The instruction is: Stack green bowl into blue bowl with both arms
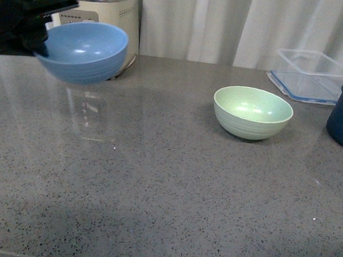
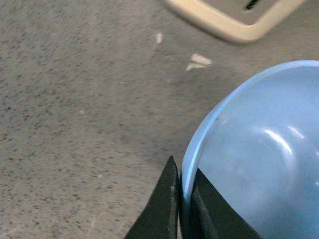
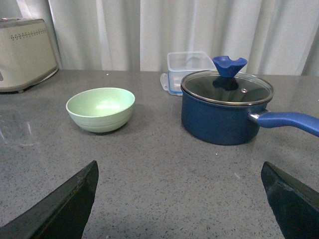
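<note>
The blue bowl (image 1: 84, 50) hangs above the counter at the far left, tilted slightly, with my left gripper (image 1: 41, 42) shut on its left rim. In the left wrist view the two black jaws pinch the thin rim of the blue bowl (image 2: 259, 149), my left gripper (image 2: 182, 191) closed around it. The green bowl (image 1: 252, 112) sits upright on the counter to the right of centre, untouched. It also shows in the right wrist view as the green bowl (image 3: 100, 109), well ahead of my open right gripper (image 3: 179, 172), whose fingertips (image 3: 75, 199) stand wide apart over bare counter.
A cream toaster (image 1: 102, 18) stands behind the blue bowl. A dark navy pot (image 3: 227, 112) with a glass lid and long handle sits right of the green bowl. A clear plastic container (image 1: 311, 73) rests at the back right. White curtains hang behind the grey speckled counter (image 1: 167, 193).
</note>
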Motion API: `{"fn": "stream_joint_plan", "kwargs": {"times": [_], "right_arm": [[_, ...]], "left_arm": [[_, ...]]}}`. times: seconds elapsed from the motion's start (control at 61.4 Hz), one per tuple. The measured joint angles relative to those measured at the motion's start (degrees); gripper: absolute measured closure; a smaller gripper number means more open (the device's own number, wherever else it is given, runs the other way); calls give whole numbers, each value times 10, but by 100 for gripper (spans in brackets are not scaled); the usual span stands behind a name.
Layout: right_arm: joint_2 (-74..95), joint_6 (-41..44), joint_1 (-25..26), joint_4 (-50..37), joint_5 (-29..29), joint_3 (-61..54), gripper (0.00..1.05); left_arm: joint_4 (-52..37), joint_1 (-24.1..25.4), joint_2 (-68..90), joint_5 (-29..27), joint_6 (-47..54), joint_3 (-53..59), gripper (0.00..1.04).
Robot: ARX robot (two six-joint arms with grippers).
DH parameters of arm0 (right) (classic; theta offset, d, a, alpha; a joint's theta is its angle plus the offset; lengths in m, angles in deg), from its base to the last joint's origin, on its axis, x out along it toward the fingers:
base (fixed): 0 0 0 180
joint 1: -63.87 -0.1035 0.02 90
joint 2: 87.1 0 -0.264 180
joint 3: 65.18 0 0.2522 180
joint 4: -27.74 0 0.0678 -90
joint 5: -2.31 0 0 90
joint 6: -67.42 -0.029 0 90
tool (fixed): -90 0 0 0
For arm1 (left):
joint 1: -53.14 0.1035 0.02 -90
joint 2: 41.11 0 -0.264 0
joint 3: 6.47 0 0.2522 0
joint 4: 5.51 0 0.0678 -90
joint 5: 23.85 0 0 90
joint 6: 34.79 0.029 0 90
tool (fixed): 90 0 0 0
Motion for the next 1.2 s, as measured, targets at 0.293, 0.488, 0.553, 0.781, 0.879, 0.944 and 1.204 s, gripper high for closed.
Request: {"fn": "stream_joint_plan", "kwargs": {"times": [0.293,0.488,0.553,0.781,0.879,0.944,1.204], "right_arm": [[0,0,0,0,0,0,10],[0,0,0,0,0,0,10],[0,0,0,0,0,0,10],[0,0,0,0,0,0,10],[0,0,0,0,0,0,10],[0,0,0,0,0,0,10],[0,0,0,0,0,0,10]], "left_arm": [[16,-86,39,-10,-5,-60,101],[35,-109,105,-16,-10,-114,101],[42,-112,122,-19,-14,-129,101],[58,-123,164,-24,-21,-174,101],[58,-127,177,-24,-21,-180,101],[58,-129,184,-24,-21,-183,101],[63,-130,210,-25,-21,-195,101]]}}
